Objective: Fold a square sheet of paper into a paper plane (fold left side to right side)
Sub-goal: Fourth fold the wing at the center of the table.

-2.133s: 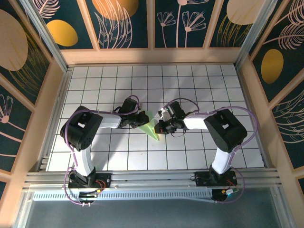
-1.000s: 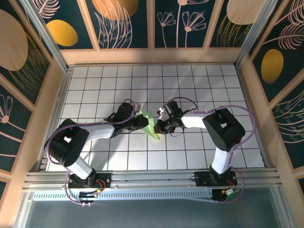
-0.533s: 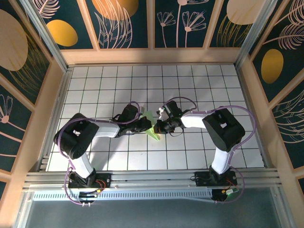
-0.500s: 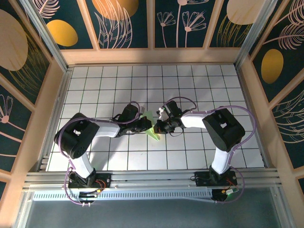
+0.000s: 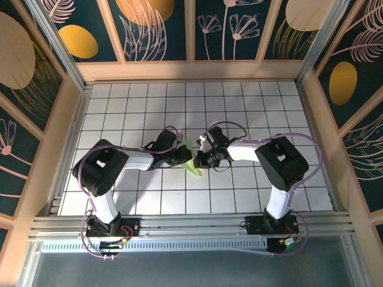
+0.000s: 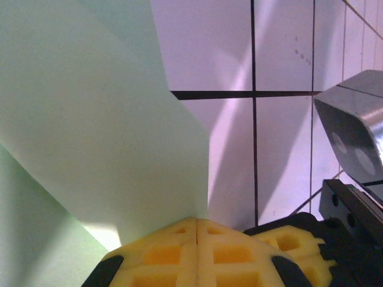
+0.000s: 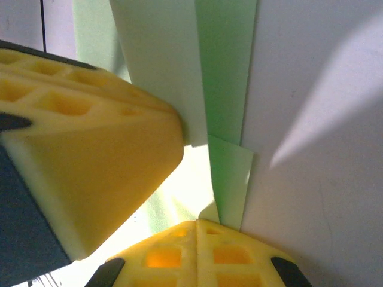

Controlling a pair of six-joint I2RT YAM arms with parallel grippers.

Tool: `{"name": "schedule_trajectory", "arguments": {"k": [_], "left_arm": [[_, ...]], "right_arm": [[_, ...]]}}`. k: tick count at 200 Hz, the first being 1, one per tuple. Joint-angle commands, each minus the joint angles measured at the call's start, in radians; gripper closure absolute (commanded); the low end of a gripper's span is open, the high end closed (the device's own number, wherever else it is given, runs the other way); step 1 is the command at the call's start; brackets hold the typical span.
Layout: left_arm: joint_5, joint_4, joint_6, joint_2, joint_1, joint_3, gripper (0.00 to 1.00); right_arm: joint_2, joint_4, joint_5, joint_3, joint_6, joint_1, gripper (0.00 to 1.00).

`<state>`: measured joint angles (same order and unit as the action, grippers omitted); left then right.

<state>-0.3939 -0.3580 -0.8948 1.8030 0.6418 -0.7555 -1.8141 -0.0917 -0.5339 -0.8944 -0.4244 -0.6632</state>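
Note:
The light green paper [image 5: 193, 168] lies on the white grid table [image 5: 239, 107] as a slim pointed shape with its tip toward the near edge. It has creased layers [image 7: 226, 72] and one flap [image 6: 90, 119] that casts a shadow to its right. My left gripper [image 5: 185, 157] is shut, and its yellow pads [image 6: 161, 254] meet at the flap's lower edge. My right gripper [image 5: 200, 159] is shut too, and its pads [image 7: 233, 254] rest on the paper's right side. The two tips nearly touch, and I cannot see whether either one pinches the paper.
Both arms reach in from the near rail and meet mid-table. The right gripper's pad [image 6: 287, 239] and metal body [image 6: 353, 131] crowd the left one. The left gripper's pad [image 7: 90, 149] looms beside the right. Wooden walls [image 5: 191, 70] ring the table.
The left gripper has slid right over the paper toward the right gripper, covering more of it. The left elbow swung out and back. The right arm barely moved.

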Motion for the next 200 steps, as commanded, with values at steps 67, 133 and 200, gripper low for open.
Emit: {"name": "schedule_trajectory", "arguments": {"k": [67,133,200], "left_arm": [[0.086,0.081,0.046,0.053,0.004,-0.037,0.97],[0.115,0.09,0.062,0.07,-0.011,-0.051,0.96],[0.099,0.086,0.096,0.07,-0.088,-0.057,0.94]], "right_arm": [[-0.082,-0.161,0.192,0.025,0.046,-0.012,1.0],[-0.091,-0.19,0.212,0.028,0.059,-0.015,1.0],[-0.098,-0.203,0.227,0.031,0.067,-0.013,1.0]]}}
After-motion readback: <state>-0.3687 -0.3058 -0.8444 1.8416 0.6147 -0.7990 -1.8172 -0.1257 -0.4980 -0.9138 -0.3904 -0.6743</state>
